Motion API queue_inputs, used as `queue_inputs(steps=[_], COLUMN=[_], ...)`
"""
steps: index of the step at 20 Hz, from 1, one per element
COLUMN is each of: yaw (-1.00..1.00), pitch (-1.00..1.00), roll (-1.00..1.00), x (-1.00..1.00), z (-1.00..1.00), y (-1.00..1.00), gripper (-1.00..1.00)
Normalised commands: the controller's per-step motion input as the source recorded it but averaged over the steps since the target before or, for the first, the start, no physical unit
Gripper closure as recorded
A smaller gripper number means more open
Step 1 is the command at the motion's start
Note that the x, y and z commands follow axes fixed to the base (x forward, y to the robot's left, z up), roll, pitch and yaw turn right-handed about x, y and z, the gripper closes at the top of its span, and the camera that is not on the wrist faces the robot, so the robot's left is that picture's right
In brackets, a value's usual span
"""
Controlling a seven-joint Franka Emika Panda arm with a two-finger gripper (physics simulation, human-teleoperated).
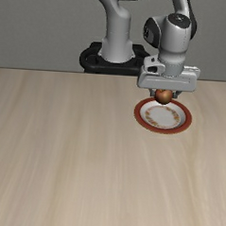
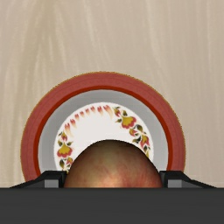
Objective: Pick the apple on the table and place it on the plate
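Note:
A reddish-brown apple (image 1: 164,94) hangs between my fingers, with my gripper (image 1: 164,95) shut on it above the plate (image 1: 163,116). The plate has a red rim, a white centre and a floral ring, and it lies on the wooden table toward the exterior view's right. In the wrist view the apple (image 2: 114,166) sits close up between my fingertips, my gripper (image 2: 114,181) closed on its sides. The plate (image 2: 52,118) lies straight beneath it. The apple covers part of the plate's centre.
The light wooden table (image 1: 56,149) stretches wide around the plate. The robot's base (image 1: 113,58) stands behind the plate at the table's far edge.

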Motion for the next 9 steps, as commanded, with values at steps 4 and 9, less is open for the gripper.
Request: queue_inputs(steps=[4, 9], yaw=[0.0, 0.0], pitch=[0.0, 0.0], roll=[0.0, 0.0], x=[0.0, 0.0], z=[0.0, 0.0], y=[0.0, 0.0], gripper=[-1.0, -1.0])
